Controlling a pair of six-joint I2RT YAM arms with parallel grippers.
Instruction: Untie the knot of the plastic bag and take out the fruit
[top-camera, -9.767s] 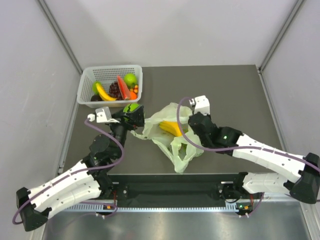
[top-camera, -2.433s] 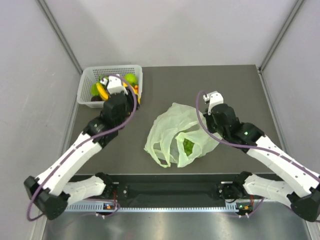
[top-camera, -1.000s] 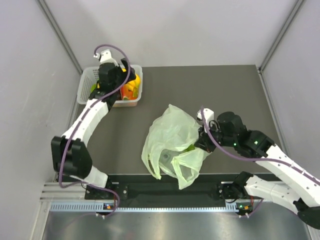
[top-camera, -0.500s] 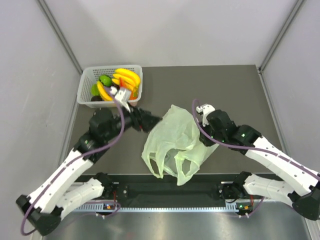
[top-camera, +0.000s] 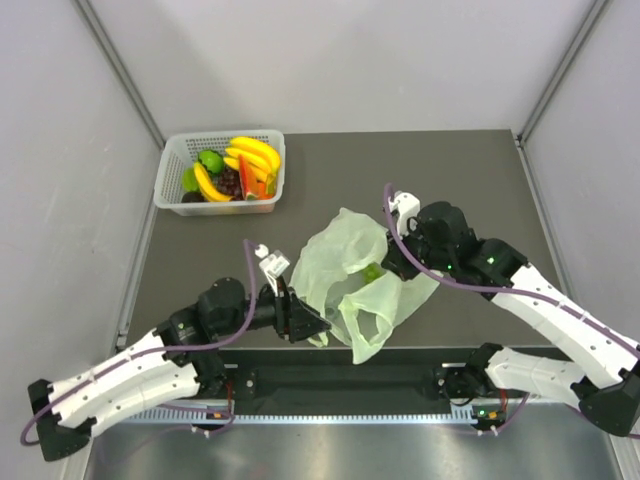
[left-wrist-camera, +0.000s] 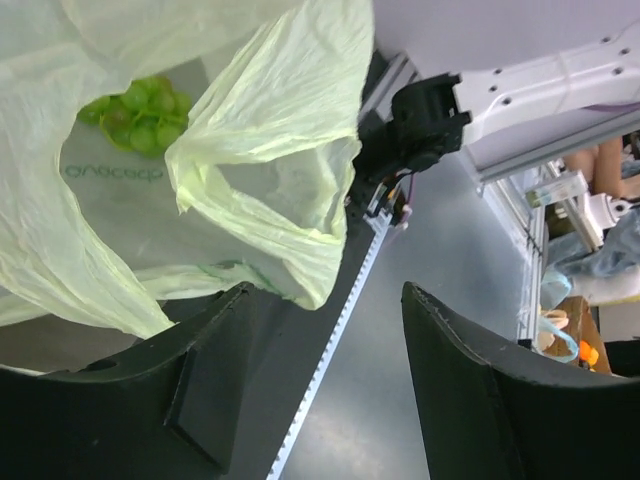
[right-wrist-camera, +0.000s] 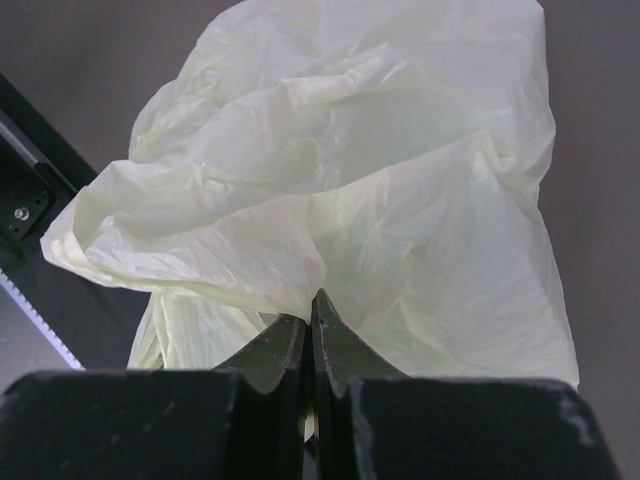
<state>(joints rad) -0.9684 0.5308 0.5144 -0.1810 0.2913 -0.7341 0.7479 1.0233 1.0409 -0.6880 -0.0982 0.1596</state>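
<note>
Right wrist view.

1. Right pincer (right-wrist-camera: 311, 318): jaws pressed together on a thin fold of the bag (right-wrist-camera: 380, 170). Film billows ahead of the tips. No contents can be seen from this side.

2. Left pincer (left-wrist-camera: 325, 295): jaws wide apart, holding nothing. A handle loop of the bag hangs just ahead of the gap. It is apart from both fingers (left-wrist-camera: 215, 380) as far as can be told.

3. Green piece (left-wrist-camera: 135, 108): inside the bag, seen through the open mouth, beyond the loop and to the left of the pincer's line.

4. Top view: the bag lies crumpled mid-table with the left pincer at its near-left edge and the right pincer on its right side. One loop reaches close to the near edge of the table (top-camera: 450, 180).

5. Knot: none seen. The loops appear to lie apart, so untying is judged done.

6. Basket (top-camera: 172, 160): far left corner, well apart from the bag. It holds a banana bunch (top-camera: 252, 155) and other pieces.

Hazards, as judged:
- The left jaws may close on two layers of film and seal the mouth, trapping the green piece.
- Opposed pulls from the two pincers may stretch or tear the thin film at the right pinch.
- A slack loop may snag a finger.
- A pull toward the near edge may drag the bag off the table.
- The green piece may slide deeper into a fold if the bag tilts.
</note>
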